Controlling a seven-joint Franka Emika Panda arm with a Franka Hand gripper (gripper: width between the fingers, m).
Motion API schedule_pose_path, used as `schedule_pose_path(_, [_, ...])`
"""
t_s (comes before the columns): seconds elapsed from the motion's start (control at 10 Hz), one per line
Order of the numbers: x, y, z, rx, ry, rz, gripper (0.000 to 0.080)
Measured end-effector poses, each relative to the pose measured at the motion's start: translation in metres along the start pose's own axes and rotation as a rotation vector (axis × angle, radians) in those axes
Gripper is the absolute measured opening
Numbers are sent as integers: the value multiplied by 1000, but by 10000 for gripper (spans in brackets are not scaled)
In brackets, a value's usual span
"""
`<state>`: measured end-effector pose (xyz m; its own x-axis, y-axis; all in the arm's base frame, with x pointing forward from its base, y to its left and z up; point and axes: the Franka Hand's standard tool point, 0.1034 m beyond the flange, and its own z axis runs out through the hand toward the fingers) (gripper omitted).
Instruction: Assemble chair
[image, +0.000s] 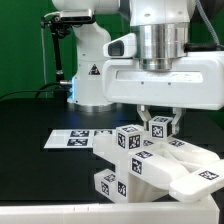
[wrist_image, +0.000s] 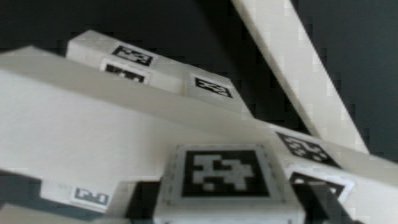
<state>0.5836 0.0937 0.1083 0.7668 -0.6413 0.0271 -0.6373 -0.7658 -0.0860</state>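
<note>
White plastic chair pieces (image: 150, 160), blocky and stuck with black-and-white square tags, are sitting clustered in the lower right of the exterior frame, on the black table (image: 30, 130). One cube-ended post (image: 160, 128) is standing up from the cluster, and the two-finger gripper (image: 159, 122) is reaching down onto it, its dark fingers (image: 146, 118) sitting on either side of the tagged cube and pinching it between them. In the wrist frame the same tagged cube (wrist_image: 222, 172) is filling the lower middle, with the dark finger pads pressing at its sides and other white chair blocks (wrist_image: 125, 60) spreading toward the upper left.

Behind the cluster, toward the exterior frame's left middle, the flat white marker board (image: 75, 137) is lying on the table, partly covered from view by the chair pieces. The arm's white base (image: 95, 70) is rising in the upper middle against a green backdrop (image: 20, 50).

Fingertips are hard to make out in the exterior frame, since the tagged cube is partly hiding them. The wrist frame is blurry, and a long white bar (wrist_image: 302, 70) crossing its upper right is cut off at the frame edge; which part it belongs to I cannot tell.
</note>
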Motion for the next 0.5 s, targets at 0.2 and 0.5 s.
schedule_pose_path(0.2, [-1, -1, 0, -1, -6, 211, 268])
schedule_pose_path(0.5, [-2, -1, 0, -1, -11, 343, 268])
